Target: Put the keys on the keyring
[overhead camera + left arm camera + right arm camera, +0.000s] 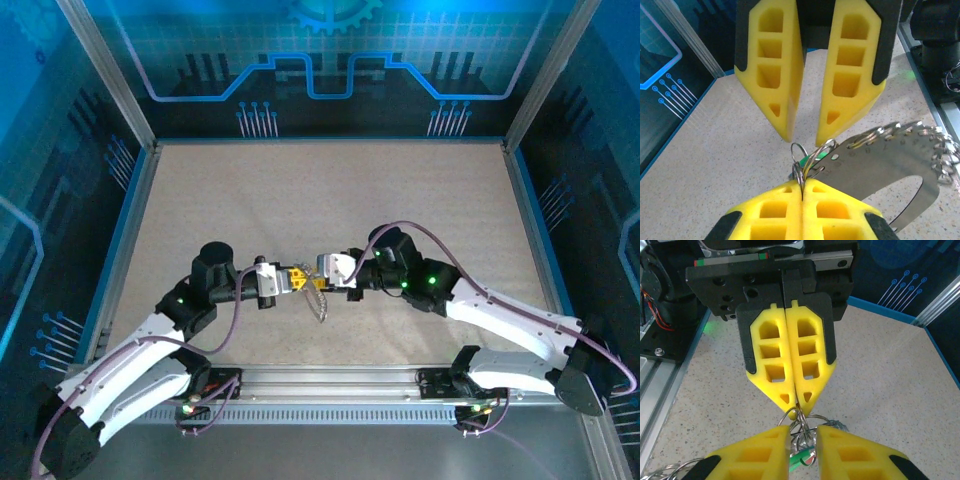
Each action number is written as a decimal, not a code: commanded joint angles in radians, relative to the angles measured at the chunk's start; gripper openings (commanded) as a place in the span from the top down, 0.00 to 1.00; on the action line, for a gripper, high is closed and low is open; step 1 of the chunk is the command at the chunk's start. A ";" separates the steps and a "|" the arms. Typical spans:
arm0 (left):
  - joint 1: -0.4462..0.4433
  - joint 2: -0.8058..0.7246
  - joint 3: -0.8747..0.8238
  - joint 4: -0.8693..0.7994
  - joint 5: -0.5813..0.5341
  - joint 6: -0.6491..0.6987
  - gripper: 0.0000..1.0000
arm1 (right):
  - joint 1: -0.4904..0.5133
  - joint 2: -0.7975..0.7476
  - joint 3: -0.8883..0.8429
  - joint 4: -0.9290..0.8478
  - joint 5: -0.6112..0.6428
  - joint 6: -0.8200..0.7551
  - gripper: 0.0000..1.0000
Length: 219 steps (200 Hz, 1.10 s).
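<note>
**Keyring pinched mid-air, right gripper facing it**

The left gripper point(291, 281) is clenched on a small wire loop point(799, 152) of the keyring point(319, 300). It holds it above the bench point(330, 190), near the middle, and the rest of the keyring hangs down and to the right. A green key point(801, 458) sits among the rings just right of the pinch. The right gripper point(322, 268) meets the left tip to tip, jaws parted, grasping nothing. The key lies straight ahead between its fingers, so the right arm looks best placed. The key's long axis is too small to read.
</note>
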 commanded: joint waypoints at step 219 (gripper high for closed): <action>-0.001 0.023 -0.042 0.289 0.143 -0.162 1.00 | -0.034 -0.016 -0.052 0.085 -0.068 0.033 1.00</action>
